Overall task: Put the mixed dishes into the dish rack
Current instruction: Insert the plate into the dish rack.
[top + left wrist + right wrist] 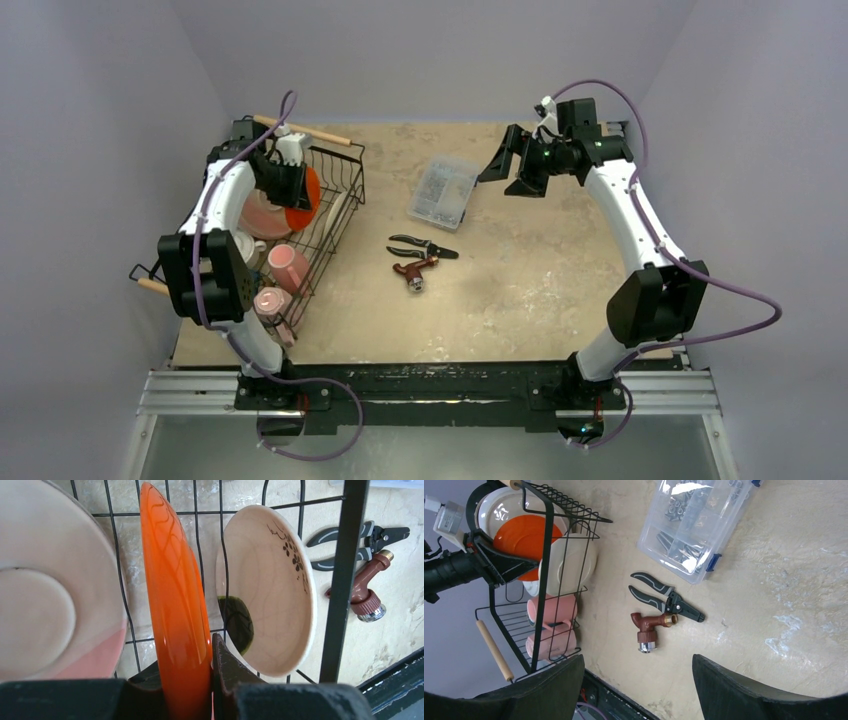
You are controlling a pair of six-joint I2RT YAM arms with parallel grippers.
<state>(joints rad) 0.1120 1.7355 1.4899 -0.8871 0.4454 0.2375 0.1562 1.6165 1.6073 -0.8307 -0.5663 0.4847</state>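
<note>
Plainly the release is where this could go wrong. The left gripper has its jaws narrowed onto the rim of the orange plate, holding it on edge inside the dish rack at the far left of the table. The plate stands between a pale, pink-tinted plate and a cream bowl with a dark floral mark, close to both. Its lower edge is hidden behind the fingers, so I cannot tell whether it sits in a slot. If it does not, letting go would likely tip the glossy plate against one neighbour, which could chip or set the whole row sliding. A skewed pull-out could also drag the plate along or catch a finger on the wires. The right gripper hangs wide open and empty over the far right side, near the clear box and well apart from the rack, so it cannot steady anything there.
</note>
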